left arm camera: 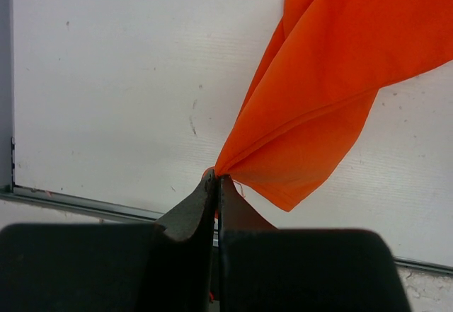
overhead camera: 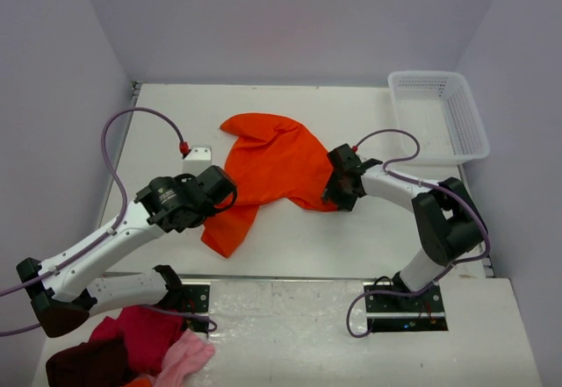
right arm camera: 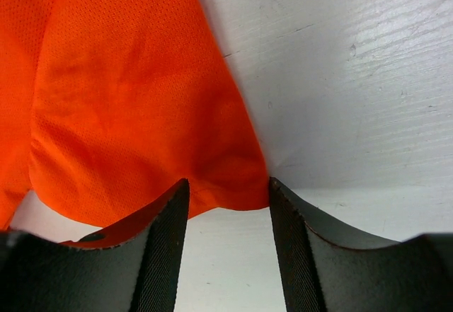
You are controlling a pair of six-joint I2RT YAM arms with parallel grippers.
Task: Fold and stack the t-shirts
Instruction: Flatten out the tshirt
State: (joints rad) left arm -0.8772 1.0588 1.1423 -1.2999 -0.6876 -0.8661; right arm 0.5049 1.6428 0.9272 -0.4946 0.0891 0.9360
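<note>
A bright orange t-shirt lies crumpled in the middle of the white table, with a fold hanging toward the near left. My left gripper is shut on an edge of the shirt; in the left wrist view the cloth fans out from the closed tips and is lifted off the table. My right gripper is open at the shirt's right corner; in the right wrist view that corner lies just ahead of and between the spread fingers, with nothing gripped.
A white plastic basket stands at the back right. A small metal bracket with a red cable plug is part of my left arm. A pile of red, maroon and pink clothes lies at the near left.
</note>
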